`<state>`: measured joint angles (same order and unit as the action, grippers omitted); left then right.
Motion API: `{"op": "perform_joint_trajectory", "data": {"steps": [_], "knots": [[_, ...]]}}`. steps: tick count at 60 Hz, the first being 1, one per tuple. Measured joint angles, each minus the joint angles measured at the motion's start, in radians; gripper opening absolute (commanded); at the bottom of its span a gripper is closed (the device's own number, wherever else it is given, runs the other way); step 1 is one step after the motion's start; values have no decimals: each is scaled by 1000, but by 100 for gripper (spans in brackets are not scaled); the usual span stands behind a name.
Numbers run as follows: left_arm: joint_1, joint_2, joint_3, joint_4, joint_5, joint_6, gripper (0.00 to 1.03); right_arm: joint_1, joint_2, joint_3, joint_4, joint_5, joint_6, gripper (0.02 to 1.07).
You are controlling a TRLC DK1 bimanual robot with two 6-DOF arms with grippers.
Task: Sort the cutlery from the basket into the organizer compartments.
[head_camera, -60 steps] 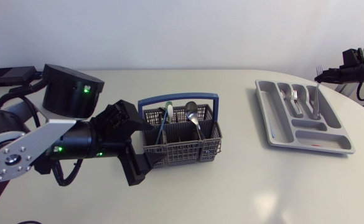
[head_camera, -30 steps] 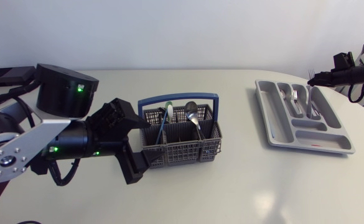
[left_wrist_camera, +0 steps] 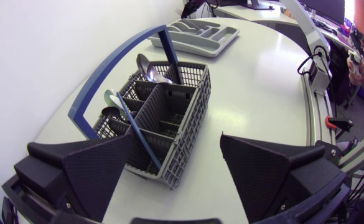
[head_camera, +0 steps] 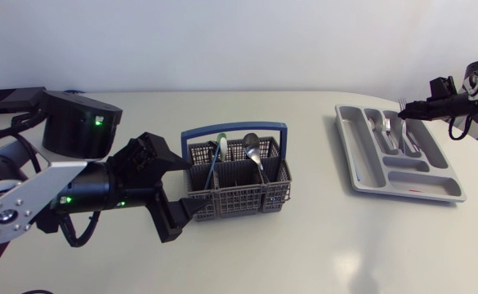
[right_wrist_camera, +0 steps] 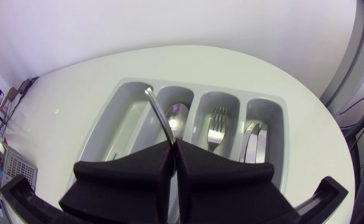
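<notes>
L arm comes in from 9 o'clock. L end effector (head_camera: pixel 191 186) sits at the basket's (head_camera: pixel 239 196) 8 o'clock, fingers spread wide, gripping nothing. In the left wrist view the basket (left_wrist_camera: pixel 169 118) has its near corner between those fingers (left_wrist_camera: pixel 88 168); can't tell if there's contact.

Basket = grey mesh w/ blue hoop handle, upright on the bench (head_camera: pixel 304 245), roughly mid-bench. Inside:
- steel spoon (head_camera: pixel 252 147) leaning bowl-up, far side
- pale green-tipped piece (head_camera: pixel 221 145)
- blue-handled piece (head_camera: pixel 212 170) leaning across a near cell

Organizer (head_camera: pixel 361 167) lies flat at 3 o'clock from the basket, well apart.

R end effector (head_camera: pixel 418 104) hangs above the organizer's far edge, approx its 1 o'clock corner. Fingers are clamped on a slim metal utensil (right_wrist_camera: pixel 160 118) that sticks out ahead of them, over the divider between the first two long slots. Head view shows prongs at its free end (head_camera: pixel 403 102), so prob. a fork.

Organizer (right_wrist_camera: pixel 122 121) slots per the right wrist view, 9 to 3 o'clock:
- thin blue piece
- spoon (right_wrist_camera: pixel 177 118)
- fork (right_wrist_camera: pixel 216 124)
- knives (right_wrist_camera: pixel 255 138)
</notes>
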<state>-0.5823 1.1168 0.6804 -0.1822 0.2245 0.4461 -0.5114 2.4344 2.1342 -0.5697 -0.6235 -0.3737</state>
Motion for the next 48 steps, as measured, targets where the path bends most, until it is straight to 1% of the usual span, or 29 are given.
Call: {"op": "perform_joint_trajectory", "data": {"steps": [10,16,34,48], "knots": [[0,-2,0,0,3,0,97,0,23,27,-7,0,7,10],[0,-2,0,0,2,0,97,-1,43,59,-23,-1,11,17],[-1,-2,0,0,2,0,97,-5,125,122,-55,-1,30,17],[-1,-5,0,0,2,0,97,-13,138,134,-59,-1,31,17]]}}
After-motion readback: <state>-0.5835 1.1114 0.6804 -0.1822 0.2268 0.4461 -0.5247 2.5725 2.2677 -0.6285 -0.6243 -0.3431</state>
